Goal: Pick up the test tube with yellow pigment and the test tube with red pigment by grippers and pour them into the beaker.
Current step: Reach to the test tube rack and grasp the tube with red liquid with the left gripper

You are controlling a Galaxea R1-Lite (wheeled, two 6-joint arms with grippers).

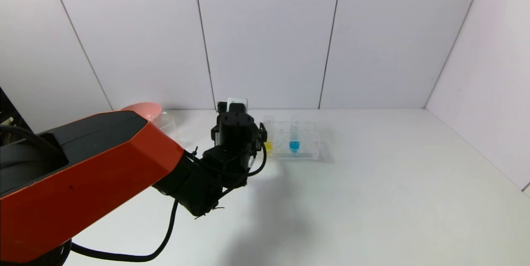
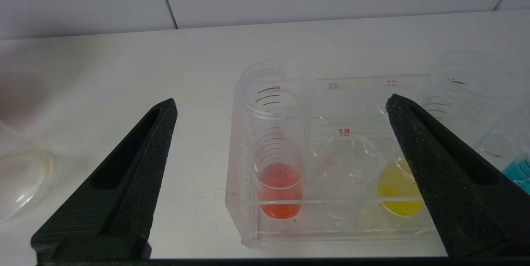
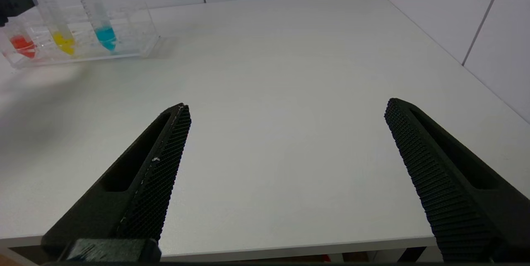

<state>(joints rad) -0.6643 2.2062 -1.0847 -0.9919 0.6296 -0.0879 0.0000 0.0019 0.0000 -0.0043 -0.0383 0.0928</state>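
The broad white table (image 1: 372,183) carries everything, walled by pale panels. The left arm, black with a large orange segment, reaches across it so that the left gripper (image 2: 281,109) hangs just in front of the clear plastic tube rack (image 1: 304,150), jaws spread as wide as they go and holding nothing, presumably to take in a tube. The right gripper (image 3: 285,109) is parked over bare table well apart from the rack, jaws likewise wide and empty.

Behind the arm sit a pink bowl (image 1: 143,109) and the small clear cylindrical beaker (image 1: 167,123), near the rack for a short pour.

In the rack stand the slim clear test tube with red pigment (image 2: 276,142), squarely between the left jaws, the test tube with yellow pigment (image 2: 399,191) partly behind one finger, and a blue-liquid tube (image 3: 101,17).
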